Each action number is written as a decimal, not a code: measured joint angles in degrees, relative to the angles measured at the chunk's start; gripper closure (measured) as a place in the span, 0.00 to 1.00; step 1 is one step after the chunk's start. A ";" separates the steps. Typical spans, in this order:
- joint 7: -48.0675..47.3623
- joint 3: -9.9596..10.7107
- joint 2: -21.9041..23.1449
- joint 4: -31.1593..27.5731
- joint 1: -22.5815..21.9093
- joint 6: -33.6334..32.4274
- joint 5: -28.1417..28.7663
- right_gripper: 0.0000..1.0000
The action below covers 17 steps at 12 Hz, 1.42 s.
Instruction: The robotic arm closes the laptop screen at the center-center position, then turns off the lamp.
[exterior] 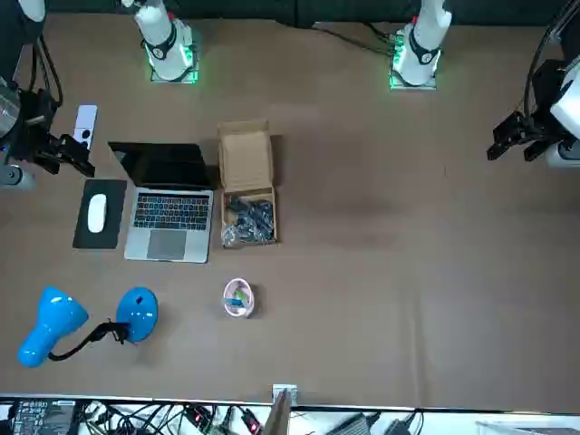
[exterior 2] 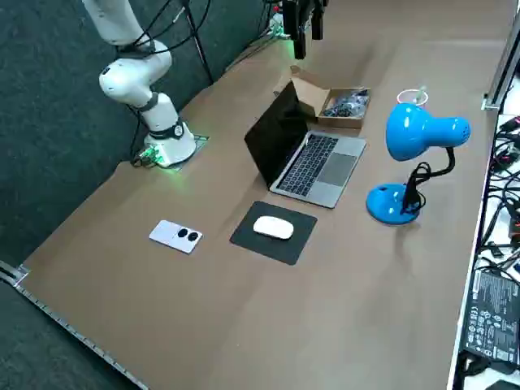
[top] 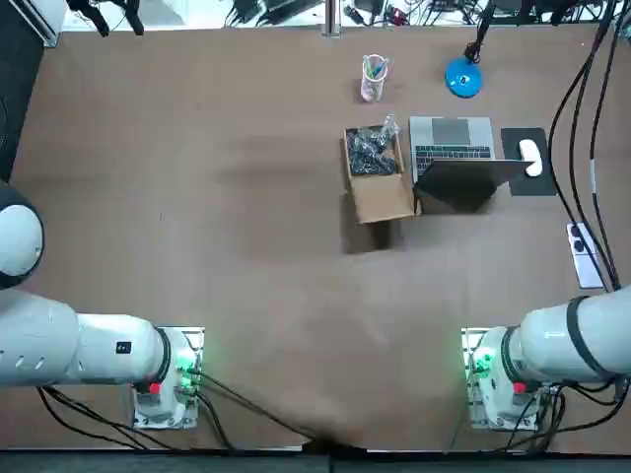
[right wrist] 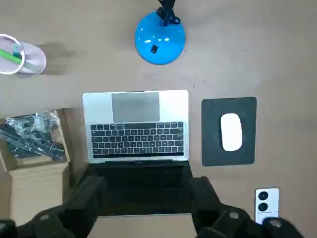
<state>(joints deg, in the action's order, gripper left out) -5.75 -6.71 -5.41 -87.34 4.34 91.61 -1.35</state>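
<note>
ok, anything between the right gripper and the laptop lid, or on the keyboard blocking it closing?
Nothing visible. The right gripper, open, hangs above the raised lid of the laptop with only air between. The keyboard deck is bare; the cardboard box and mouse pad flank the laptop, outside the lid's swing.

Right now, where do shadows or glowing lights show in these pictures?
Top view: the cardboard box throws a shadow toward the arm bases. Front view: green lights glow at the right arm's base. Right wrist view: the open right gripper hangs dark above the laptop.
</note>
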 joint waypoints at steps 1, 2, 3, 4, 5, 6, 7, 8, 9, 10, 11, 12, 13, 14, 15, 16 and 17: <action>0.00 0.00 0.01 0.00 0.00 0.00 0.00 0.00; 0.00 0.00 0.00 0.00 0.00 0.00 0.00 0.00; 0.01 0.00 0.01 0.00 0.00 0.00 0.00 0.00; 0.01 0.00 0.01 0.00 0.00 0.00 0.00 0.00; 0.01 0.00 0.01 0.00 0.00 0.00 0.00 0.00; 0.01 0.00 0.01 0.00 0.00 0.00 0.00 0.00; 0.01 0.00 0.01 0.00 0.00 0.00 0.00 0.00; 0.01 0.00 0.01 0.00 0.00 0.00 0.00 0.00; 0.01 0.00 0.01 0.00 0.00 0.00 0.00 0.00; 0.01 0.00 0.01 0.00 0.00 0.00 0.00 0.00; 0.02 0.00 0.01 0.00 0.00 0.00 0.00 0.00; 0.03 0.00 0.01 0.00 -0.01 0.00 0.00 0.00; 0.05 -0.02 0.01 0.00 -0.02 0.00 0.00 0.00; 0.09 -0.07 0.01 0.00 -0.11 -0.05 0.00 0.00; 0.09 -0.10 0.01 0.00 -0.11 -0.10 0.00 0.00; 0.10 -0.10 0.03 0.00 -0.12 -0.17 0.00 0.00; 0.13 -0.12 0.04 0.00 -0.14 -0.24 0.00 0.00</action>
<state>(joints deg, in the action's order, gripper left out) -5.62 -6.83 -5.37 -87.34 4.20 91.36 -1.35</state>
